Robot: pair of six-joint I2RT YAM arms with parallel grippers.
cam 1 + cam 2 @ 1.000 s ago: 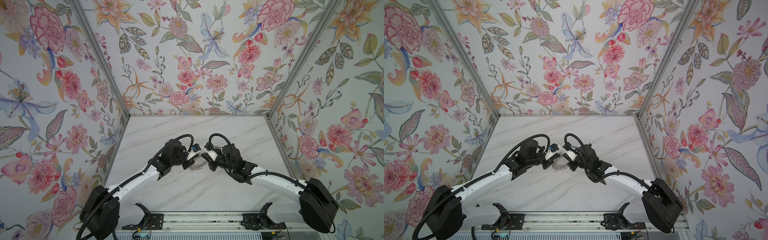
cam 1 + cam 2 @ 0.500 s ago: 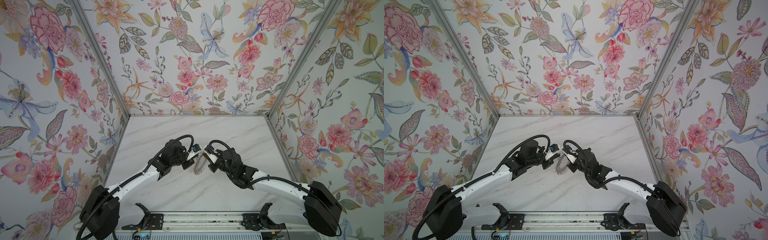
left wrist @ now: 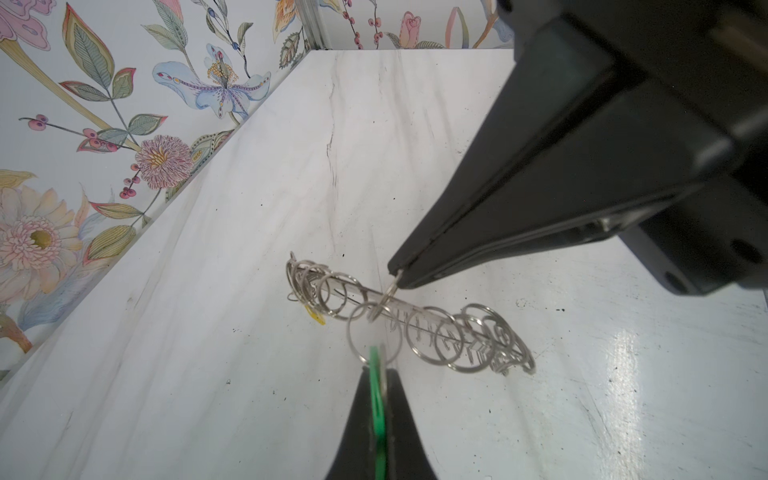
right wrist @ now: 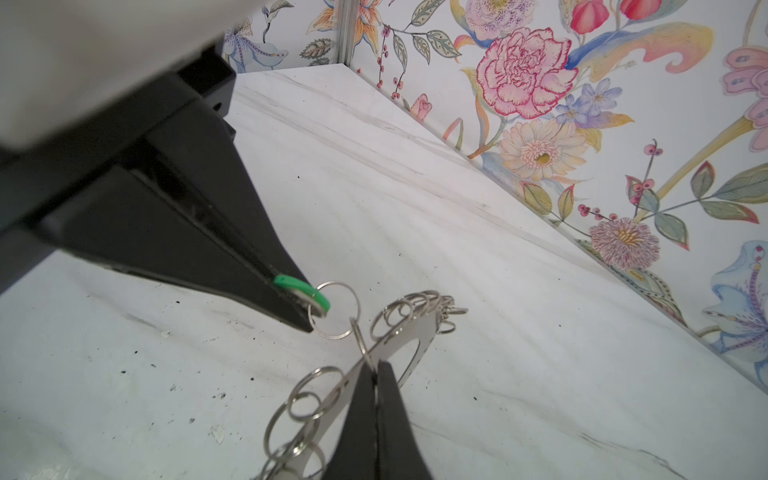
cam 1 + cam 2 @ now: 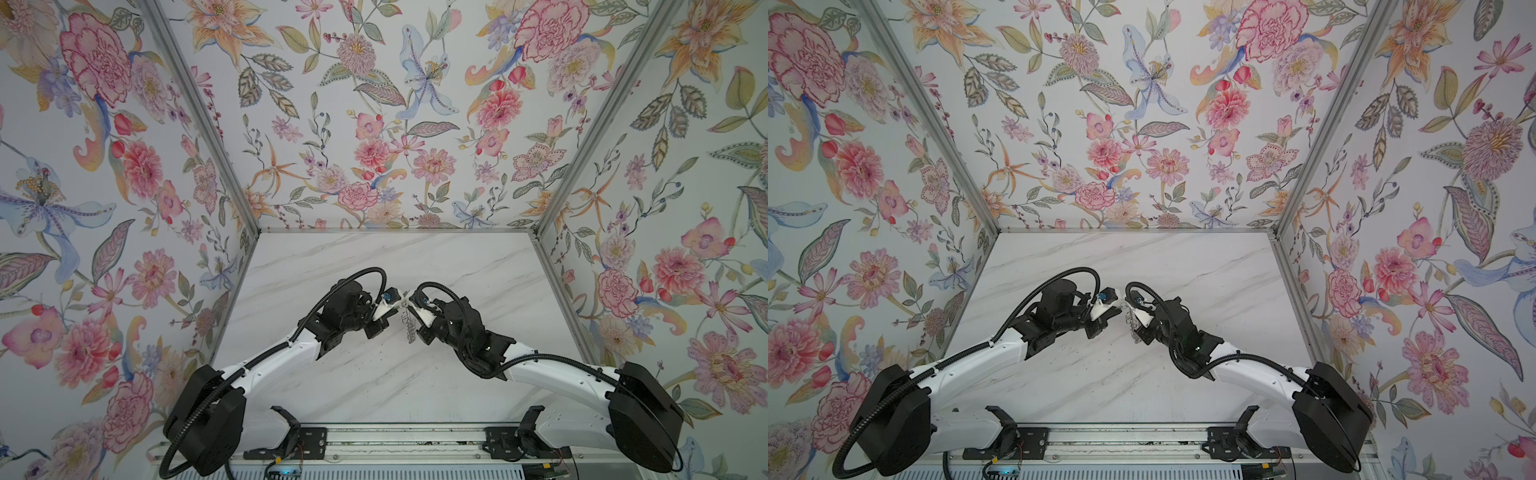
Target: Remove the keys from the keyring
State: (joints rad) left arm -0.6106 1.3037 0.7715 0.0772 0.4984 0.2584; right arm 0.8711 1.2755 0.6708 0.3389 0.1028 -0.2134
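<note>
The keyring [image 3: 409, 309] is a flat grey disc fringed with wire loops, hanging on edge above the table between both grippers; in both top views it shows as a thin vertical strip [image 5: 409, 328] [image 5: 1133, 328]. My left gripper [image 3: 378, 368] is shut on the green tag [image 3: 377, 399] of one key, which joins the keyring by a larger loop [image 4: 332, 309]. My right gripper [image 4: 374, 368] is shut on a small loop at the keyring's rim [image 4: 399, 340]. A yellow tag [image 3: 316, 318] peeks out behind the far loops. The keys' metal blades are mostly hidden.
The white marble tabletop [image 5: 374, 374] carries small dark specks. Floral walls [image 5: 374, 124] close it in at the left, back and right. A metal rail [image 5: 395, 436] with both arm bases runs along the front edge.
The keyring has turned from lying nearly flat between the grippers to hanging on edge. The right arm's wrist has swung round with it. Both grippers have stayed shut.
</note>
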